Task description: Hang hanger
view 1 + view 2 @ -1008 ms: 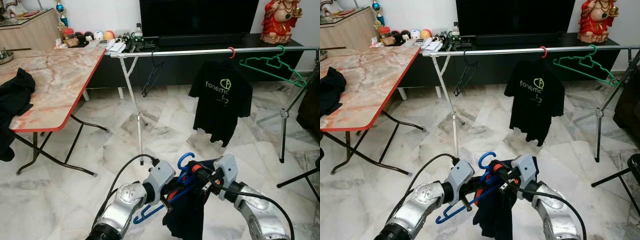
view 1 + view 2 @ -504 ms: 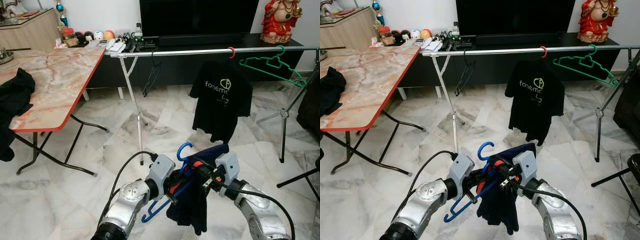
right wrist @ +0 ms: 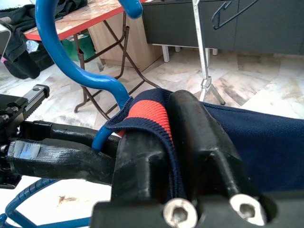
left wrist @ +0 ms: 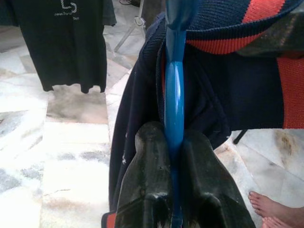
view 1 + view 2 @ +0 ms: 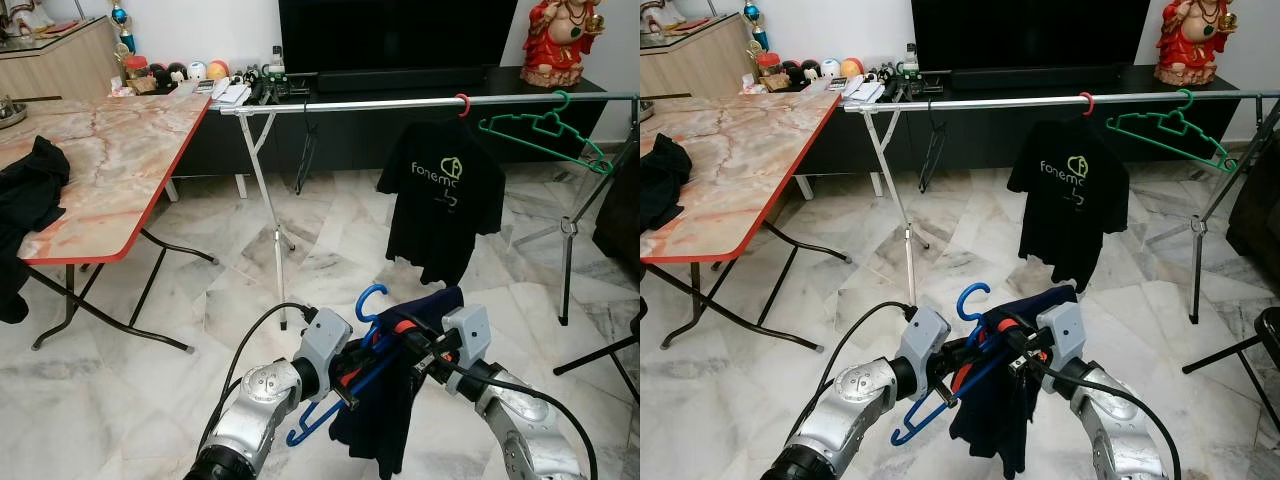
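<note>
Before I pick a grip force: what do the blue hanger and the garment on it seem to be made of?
The blue hanger looks like moulded plastic: one smooth, glossy, evenly coloured piece with highlights along its stem. The navy garment looks like knitted fabric, matte, with fine ribbing on its navy and orange-red collar band. The left end effector is shut on the hanger, and the right end effector pinches the collar.

marble-top table (image 5: 120, 160) | black cloth (image 5: 25, 195) on it | marble floor (image 5: 150, 400)

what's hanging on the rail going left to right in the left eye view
black hanger → black t-shirt on a red hook → green hanger
</note>
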Robot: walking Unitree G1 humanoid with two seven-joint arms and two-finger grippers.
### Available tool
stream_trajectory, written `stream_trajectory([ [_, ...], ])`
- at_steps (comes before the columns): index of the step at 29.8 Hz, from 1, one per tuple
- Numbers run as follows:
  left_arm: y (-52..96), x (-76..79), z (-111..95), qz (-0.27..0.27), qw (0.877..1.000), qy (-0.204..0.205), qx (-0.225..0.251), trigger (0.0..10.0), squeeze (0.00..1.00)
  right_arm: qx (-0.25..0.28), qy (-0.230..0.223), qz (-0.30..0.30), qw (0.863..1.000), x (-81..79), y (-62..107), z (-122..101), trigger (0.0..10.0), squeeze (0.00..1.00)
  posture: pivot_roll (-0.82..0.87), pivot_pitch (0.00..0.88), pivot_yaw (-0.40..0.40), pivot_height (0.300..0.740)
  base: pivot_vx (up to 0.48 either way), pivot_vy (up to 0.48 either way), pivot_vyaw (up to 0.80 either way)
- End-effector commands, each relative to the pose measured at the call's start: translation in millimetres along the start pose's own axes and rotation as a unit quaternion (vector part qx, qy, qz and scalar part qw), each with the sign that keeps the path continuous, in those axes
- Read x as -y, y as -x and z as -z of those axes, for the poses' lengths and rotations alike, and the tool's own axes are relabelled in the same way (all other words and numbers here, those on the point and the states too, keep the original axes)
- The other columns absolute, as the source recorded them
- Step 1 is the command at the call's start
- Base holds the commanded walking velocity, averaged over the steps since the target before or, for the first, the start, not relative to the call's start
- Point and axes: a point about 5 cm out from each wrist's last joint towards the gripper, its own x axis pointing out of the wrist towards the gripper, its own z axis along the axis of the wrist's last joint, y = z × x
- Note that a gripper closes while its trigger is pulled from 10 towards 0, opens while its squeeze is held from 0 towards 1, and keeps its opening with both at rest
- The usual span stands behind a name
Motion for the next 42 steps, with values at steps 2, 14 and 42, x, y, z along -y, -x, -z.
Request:
stream_trajectory([
  [2, 0.2, -2.9, -8.6, -0.011, 1.0, 0.002, 0.025, 10.0, 0.0, 0.004, 0.006, -0.01, 1.0, -3.2, 1.2, -2.9, 10.0, 0.9, 0.02, 0.06, 0.02, 0.74, 0.0, 0.0, 0.0],
  [14, 0.2, -6.4, -11.9, -0.023, 0.999, 0.01, 0.034, 10.0, 0.0, -0.029, 0.013, -0.003, 0.999, -4.3, 9.0, 10.0, 10.0, 0.91, 0.02, 0.06, 0.019, 0.74, 0.0, 0.0, 0.0],
  [42, 3.3, -11.3, -8.5, -0.034, 0.999, 0.01, 0.032, 10.0, 0.0, -0.032, 0.003, -0.005, 0.999, -8.6, 25.8, 9.6, 10.0, 0.91, 0.01, 0.061, 0.016, 0.74, 0.0, 0.0, 0.0],
])
